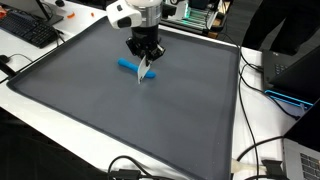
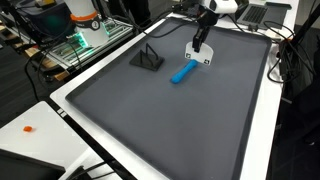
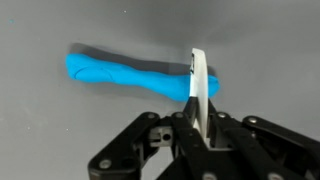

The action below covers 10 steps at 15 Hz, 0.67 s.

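My gripper (image 1: 143,62) is shut on a thin white flat card-like piece (image 3: 198,85) and holds it on edge just above the dark grey mat (image 1: 90,110). The white piece (image 1: 143,72) hangs below the fingers; it also shows in an exterior view (image 2: 203,55). A blue elongated object (image 3: 120,72) lies flat on the mat right beside and partly behind the white piece; it shows in both exterior views (image 1: 130,65) (image 2: 183,73). I cannot tell whether the white piece touches it.
A small black triangular stand (image 2: 148,58) sits on the mat. White table rim (image 1: 40,95) surrounds the mat. A keyboard (image 1: 28,28), cables (image 1: 255,150), a laptop (image 1: 295,65) and electronics (image 2: 85,35) lie around the edges.
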Tool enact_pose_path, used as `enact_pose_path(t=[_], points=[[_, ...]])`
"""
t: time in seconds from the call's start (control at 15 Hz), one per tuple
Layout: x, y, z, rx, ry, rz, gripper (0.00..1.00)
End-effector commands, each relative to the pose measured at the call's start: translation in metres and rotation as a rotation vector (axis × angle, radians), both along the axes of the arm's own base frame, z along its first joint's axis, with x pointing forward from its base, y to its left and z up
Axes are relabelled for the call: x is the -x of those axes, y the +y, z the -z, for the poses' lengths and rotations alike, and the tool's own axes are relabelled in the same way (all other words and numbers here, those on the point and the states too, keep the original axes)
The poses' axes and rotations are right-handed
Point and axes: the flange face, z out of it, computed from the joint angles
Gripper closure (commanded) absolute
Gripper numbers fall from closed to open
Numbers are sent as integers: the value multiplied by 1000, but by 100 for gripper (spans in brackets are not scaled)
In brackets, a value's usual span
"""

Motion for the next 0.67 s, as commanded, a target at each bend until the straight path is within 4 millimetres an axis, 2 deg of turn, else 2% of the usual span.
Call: enact_pose_path(t=[0.0, 0.6], points=[[0, -5, 18, 22, -6, -23, 98], [3, -11, 31, 14, -2, -9, 98]])
